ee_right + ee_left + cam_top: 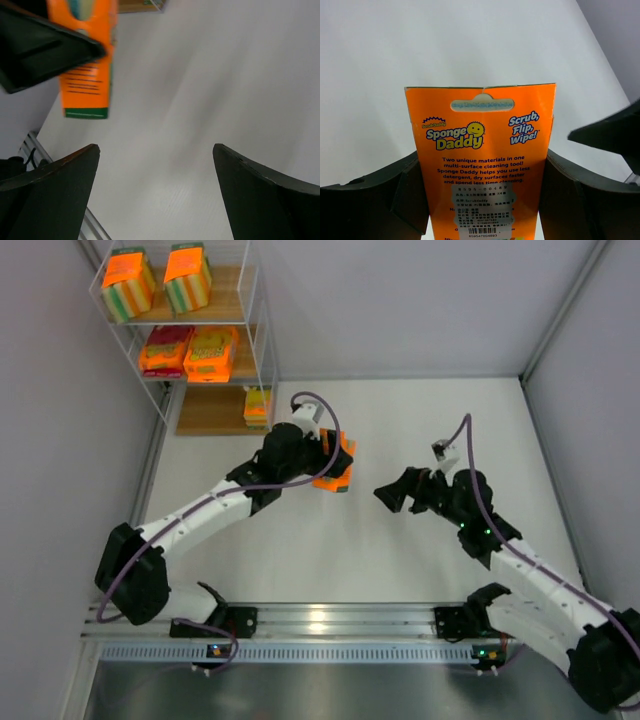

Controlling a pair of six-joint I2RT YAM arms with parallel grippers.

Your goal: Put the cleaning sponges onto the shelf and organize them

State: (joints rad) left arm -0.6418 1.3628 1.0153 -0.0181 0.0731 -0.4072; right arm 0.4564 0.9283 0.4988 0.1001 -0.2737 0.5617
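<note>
the left gripper [331, 459] clamps a flat bright orange cardboard sponge pack [480, 150] between both fingers, upright over the white table [420, 420] and near the tall white wire shelf with wooden boards [205, 412]. five other orange sponge packs [212, 352] sit across its three boards. the right gripper [392, 496] hangs wide open and empty, near the held pack.
</note>
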